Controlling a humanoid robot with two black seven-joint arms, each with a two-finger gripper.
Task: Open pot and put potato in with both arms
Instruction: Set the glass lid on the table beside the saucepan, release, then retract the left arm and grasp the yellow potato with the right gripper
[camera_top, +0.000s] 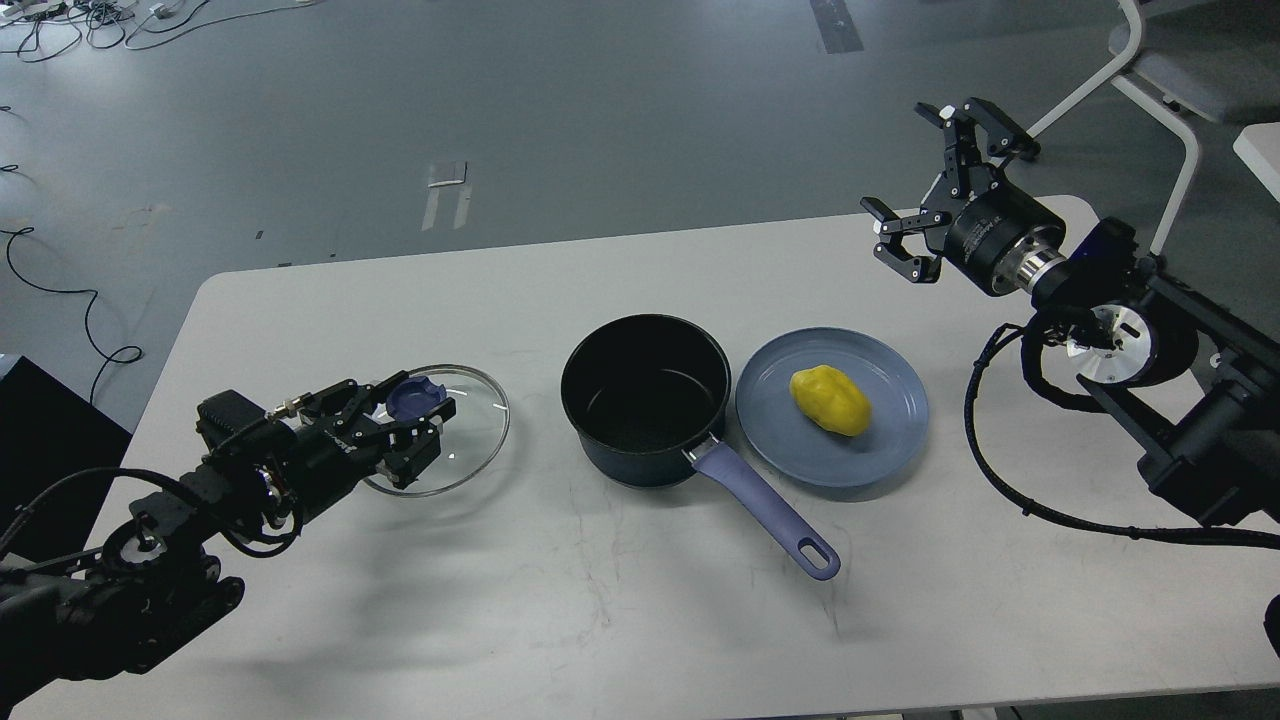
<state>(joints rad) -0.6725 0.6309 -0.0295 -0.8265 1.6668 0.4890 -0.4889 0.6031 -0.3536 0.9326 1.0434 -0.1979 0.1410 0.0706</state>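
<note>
The pot (645, 400), a dark saucepan with a lavender-blue handle (770, 515), stands uncovered and empty at the table's middle. Its glass lid (470, 420) with a blue knob (415, 397) is held up off the table to the pot's left. My left gripper (425, 435) holds the lid by the knob. The yellow potato (830, 400) lies on a blue-grey plate (890, 440) right of the pot. My right gripper (915, 170) is wide open and empty, raised above the table's far right, well behind the plate.
The white table (600, 620) has its far edge just behind the pot and its front edge near me. A white chair frame (1170, 110) stands beyond the far right corner. My right arm's cable (985, 460) loops over the table right of the plate.
</note>
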